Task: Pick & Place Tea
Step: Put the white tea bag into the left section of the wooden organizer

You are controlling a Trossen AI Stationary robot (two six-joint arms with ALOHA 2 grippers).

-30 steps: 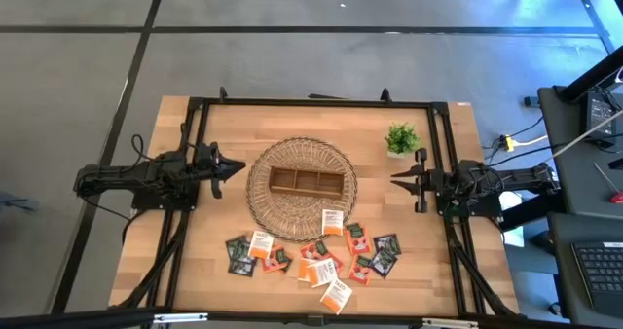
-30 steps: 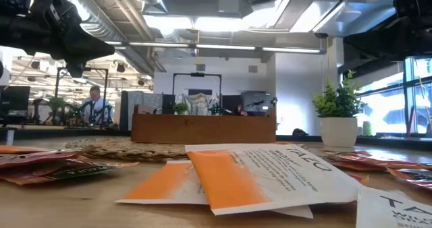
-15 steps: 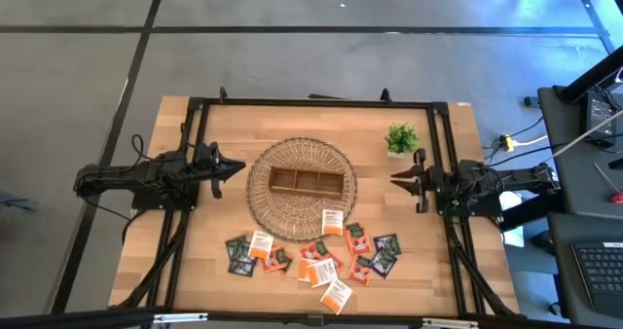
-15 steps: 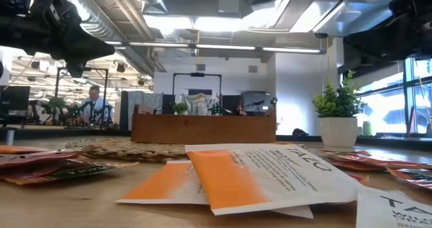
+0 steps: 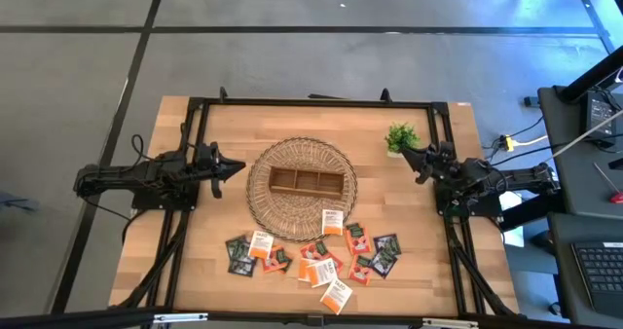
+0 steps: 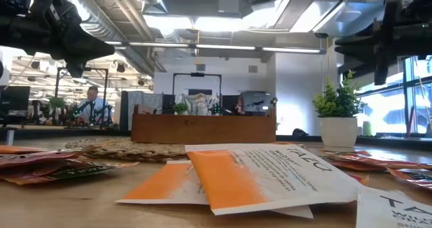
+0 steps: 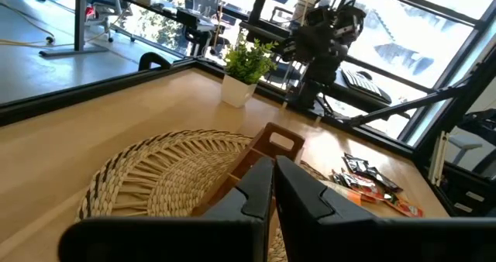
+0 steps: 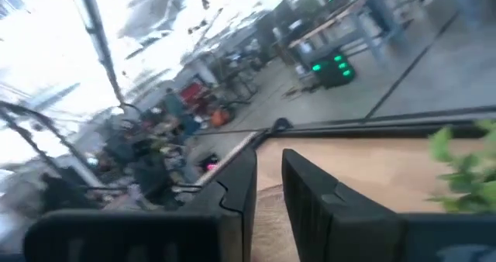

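Observation:
Several small tea sachets [image 5: 316, 256], orange, white-and-orange, red and dark, lie scattered flat on the table's near half; the low view shows them close up [image 6: 256, 177]. No gripper touches them. My left gripper [image 5: 237, 167] hovers level at the left of the wicker basket [image 5: 263, 204], its fingers shut [image 7: 273, 177] with nothing between them. My right gripper [image 5: 411, 156] hovers at the table's right side beside the potted plant [image 5: 401, 137]. Its fingers stand a narrow gap apart [image 8: 269, 177], with nothing between them.
A brown wooden three-compartment tray [image 5: 306, 181] sits in the middle of the round basket at the table's centre. The small plant in a white pot [image 6: 337, 113] stands at the far right. A black frame [image 5: 311, 102] runs around the tabletop. Bare wood lies left of the sachets.
My right gripper has rolled about its own axis and swung its tips toward the table's far edge, closer to the plant. My left gripper and the sachets have kept still.

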